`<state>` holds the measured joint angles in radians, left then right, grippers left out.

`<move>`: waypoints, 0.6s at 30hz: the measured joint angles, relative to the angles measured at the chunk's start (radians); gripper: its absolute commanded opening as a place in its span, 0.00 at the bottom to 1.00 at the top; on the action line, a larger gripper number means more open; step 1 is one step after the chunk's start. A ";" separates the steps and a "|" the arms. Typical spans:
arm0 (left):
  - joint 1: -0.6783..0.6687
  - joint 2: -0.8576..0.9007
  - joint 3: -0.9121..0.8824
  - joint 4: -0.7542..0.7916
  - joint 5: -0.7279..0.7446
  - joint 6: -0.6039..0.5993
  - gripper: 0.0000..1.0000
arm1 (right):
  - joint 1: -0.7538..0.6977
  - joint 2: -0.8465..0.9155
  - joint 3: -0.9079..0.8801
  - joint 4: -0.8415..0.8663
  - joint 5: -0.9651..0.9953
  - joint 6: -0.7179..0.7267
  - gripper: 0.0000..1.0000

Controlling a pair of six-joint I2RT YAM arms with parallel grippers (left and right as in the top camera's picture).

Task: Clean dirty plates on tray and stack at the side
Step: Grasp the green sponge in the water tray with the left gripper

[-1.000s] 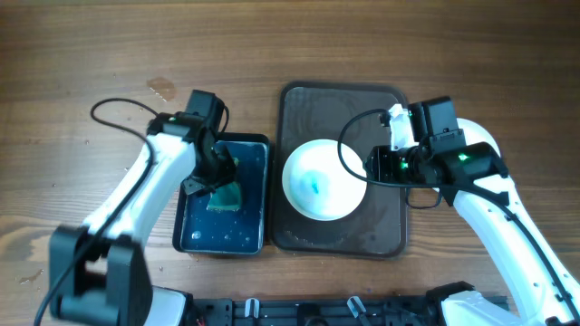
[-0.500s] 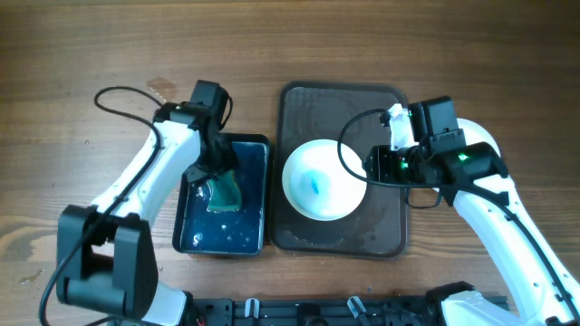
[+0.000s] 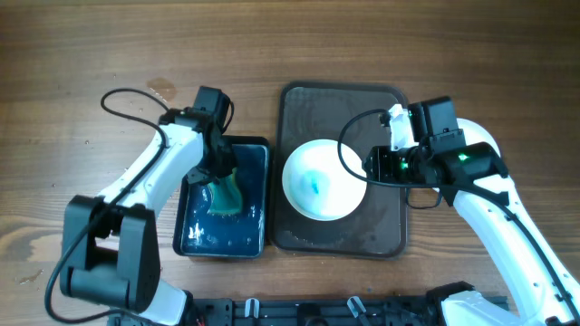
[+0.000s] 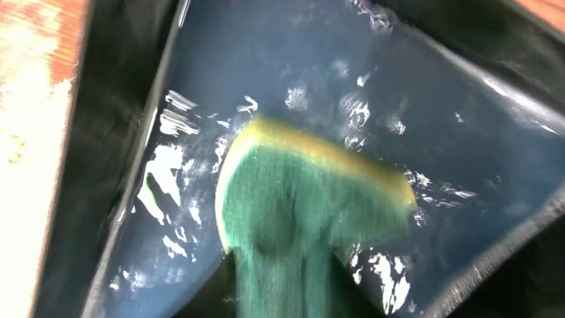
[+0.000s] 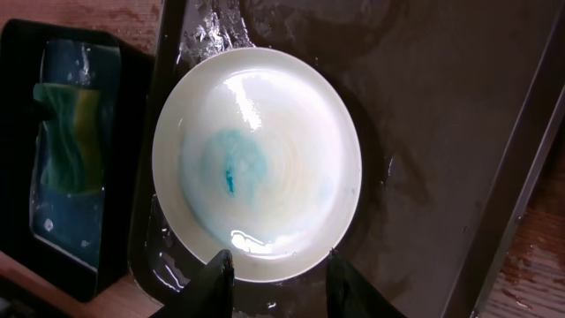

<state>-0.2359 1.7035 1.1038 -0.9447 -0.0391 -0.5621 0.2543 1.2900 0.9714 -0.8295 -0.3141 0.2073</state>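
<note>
One round white plate [image 3: 323, 179] with a teal-blue smear in its middle lies on the dark brown tray [image 3: 340, 104]. My right gripper [image 3: 370, 167] hovers well above the plate's right rim. In the right wrist view the plate [image 5: 256, 163] fills the middle, and the right gripper [image 5: 281, 258] stands open, its fingertips well above the near rim. My left gripper [image 3: 220, 179] hangs over the small blue tray [image 3: 195, 240], shut on a green sponge [image 3: 225, 195]. The left wrist view shows that sponge [image 4: 309, 203], with its yellow edge, pinched by the left gripper [image 4: 282, 300] above shallow water.
The blue tray [image 4: 441, 106] stands just left of the brown tray [image 5: 459, 132], their rims nearly touching. Wet patches glisten on the brown tray around the plate. A small wet mark [image 3: 161, 88] lies on the wooden table at the back left.
My left gripper has shifted a little inside the blue tray, and the sponge with it. The right arm and the plate have not moved.
</note>
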 measured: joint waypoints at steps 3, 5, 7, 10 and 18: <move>0.000 -0.043 0.039 -0.073 0.014 0.003 0.43 | 0.000 0.000 0.000 -0.005 0.000 0.000 0.37; 0.000 -0.055 0.039 -0.100 0.029 0.003 0.40 | 0.000 0.000 0.000 -0.005 0.005 0.000 0.38; -0.004 -0.055 0.014 -0.071 0.041 0.002 0.39 | 0.000 0.000 0.000 -0.005 0.013 0.000 0.38; -0.022 -0.055 -0.095 0.065 0.050 0.000 0.09 | 0.000 0.000 0.000 -0.001 0.028 0.002 0.38; -0.020 -0.049 -0.175 0.116 0.060 -0.004 0.04 | -0.003 0.006 -0.009 0.025 0.080 0.104 0.38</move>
<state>-0.2562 1.6543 0.9291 -0.8284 0.0208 -0.5659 0.2512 1.2957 0.9627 -0.8047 -0.2340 0.3115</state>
